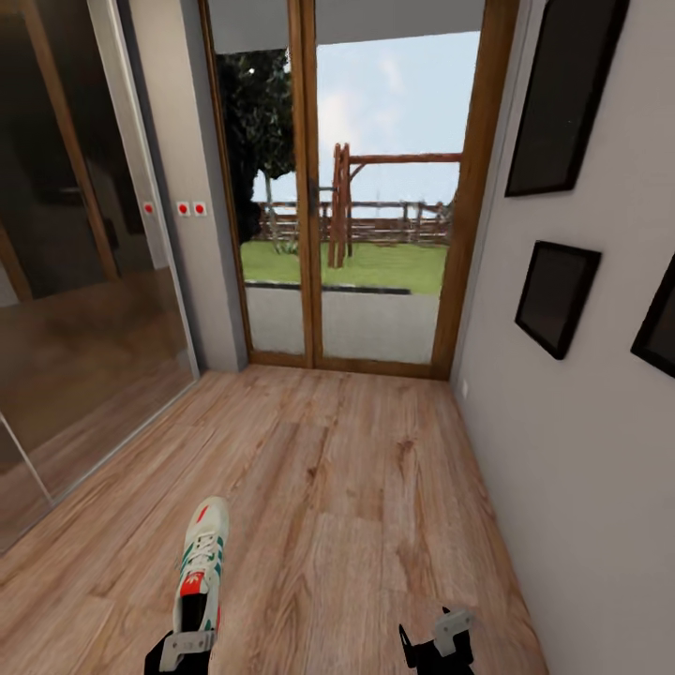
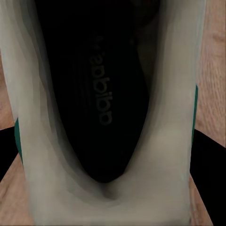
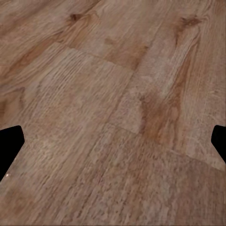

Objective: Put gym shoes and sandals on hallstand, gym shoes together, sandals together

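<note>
Left gripper, lower left of the head view: black body with a light-grey bracket plate. Right gripper, lower right: black angular fingers, a light-grey bracket on top. Both wrist views show black fingertips at the frame edges.

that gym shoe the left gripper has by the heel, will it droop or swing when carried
The gym shoe likely stays fairly stiff: in the head view it sticks straight out from the left gripper without sagging. Gripped at the heel end with the toe far forward, it may pivot or swing if the hold is light. The thick padded collar probably gives the fingers a compressible, non-slippery hold.
</note>
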Robot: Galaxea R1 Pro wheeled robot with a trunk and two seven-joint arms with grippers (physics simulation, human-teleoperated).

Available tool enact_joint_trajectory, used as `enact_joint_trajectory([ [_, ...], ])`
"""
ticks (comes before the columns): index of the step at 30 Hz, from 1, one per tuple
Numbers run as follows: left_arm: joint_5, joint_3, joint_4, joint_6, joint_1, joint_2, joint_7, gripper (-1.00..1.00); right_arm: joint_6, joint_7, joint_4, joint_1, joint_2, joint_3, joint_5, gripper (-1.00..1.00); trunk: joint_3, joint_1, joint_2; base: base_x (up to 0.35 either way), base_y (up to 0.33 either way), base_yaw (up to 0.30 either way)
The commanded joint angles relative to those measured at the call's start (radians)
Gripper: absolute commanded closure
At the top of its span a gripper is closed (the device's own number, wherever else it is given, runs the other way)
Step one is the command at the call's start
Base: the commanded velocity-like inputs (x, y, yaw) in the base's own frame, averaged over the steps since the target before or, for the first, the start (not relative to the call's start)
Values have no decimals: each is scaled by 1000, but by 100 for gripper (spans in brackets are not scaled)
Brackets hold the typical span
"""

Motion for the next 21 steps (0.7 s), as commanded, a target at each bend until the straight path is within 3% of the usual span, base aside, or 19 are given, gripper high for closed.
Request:
enact_joint_trajectory([
  [1,11,-7,1,-4,1,0,-4,100,-3,-4,1,-1,0,7,-4,-100,-2,0,0,271,199,165],
  [21,7,-7,1,-4,2,1,-4,100,-3,-4,1,-1,0,7,-4,-100,-27,0,0,200,248,165],
])
